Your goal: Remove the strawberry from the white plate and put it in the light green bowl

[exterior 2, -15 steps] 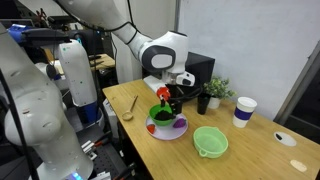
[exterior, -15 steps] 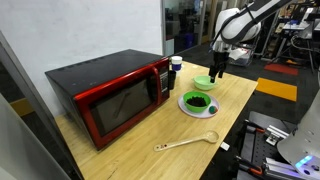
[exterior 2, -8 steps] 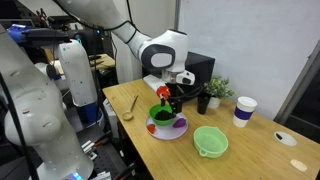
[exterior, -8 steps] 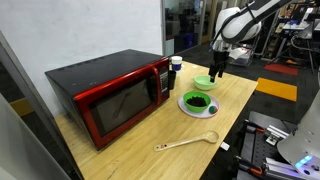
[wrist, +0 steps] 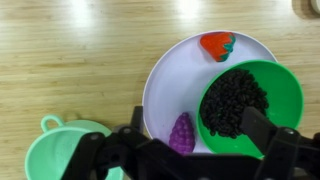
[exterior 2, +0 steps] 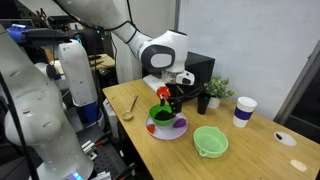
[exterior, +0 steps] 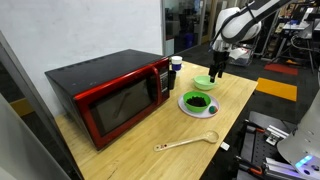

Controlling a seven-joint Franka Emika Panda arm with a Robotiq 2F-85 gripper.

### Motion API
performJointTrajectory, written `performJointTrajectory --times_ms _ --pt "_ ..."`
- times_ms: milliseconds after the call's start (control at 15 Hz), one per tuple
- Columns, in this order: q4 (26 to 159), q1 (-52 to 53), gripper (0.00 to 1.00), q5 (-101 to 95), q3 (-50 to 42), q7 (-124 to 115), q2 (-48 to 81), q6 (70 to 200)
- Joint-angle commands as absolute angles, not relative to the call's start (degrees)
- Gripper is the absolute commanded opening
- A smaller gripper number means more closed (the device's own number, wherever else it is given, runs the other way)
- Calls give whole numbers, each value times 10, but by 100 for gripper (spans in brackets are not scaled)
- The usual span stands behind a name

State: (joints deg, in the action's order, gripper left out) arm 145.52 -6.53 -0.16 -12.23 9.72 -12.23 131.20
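Light green bowl [wrist: 50, 158] was cropped at wrist view's 7 o'clock. Gripper [wrist: 194, 122] hung spread, empty, over dark green bowl on white plate [wrist: 165, 80]. Nothing moved since.

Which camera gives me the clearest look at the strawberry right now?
The wrist view. It shows the strawberry red with green leaves, lying near the edge of the white plate, next to the dark green bowl. In both exterior views the plate is small and the strawberry is harder to make out.
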Motion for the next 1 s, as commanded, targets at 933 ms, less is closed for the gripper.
performJointTrajectory --times_ms 933 --pt "1613 -35 100 81 -141 404 -265 1304"
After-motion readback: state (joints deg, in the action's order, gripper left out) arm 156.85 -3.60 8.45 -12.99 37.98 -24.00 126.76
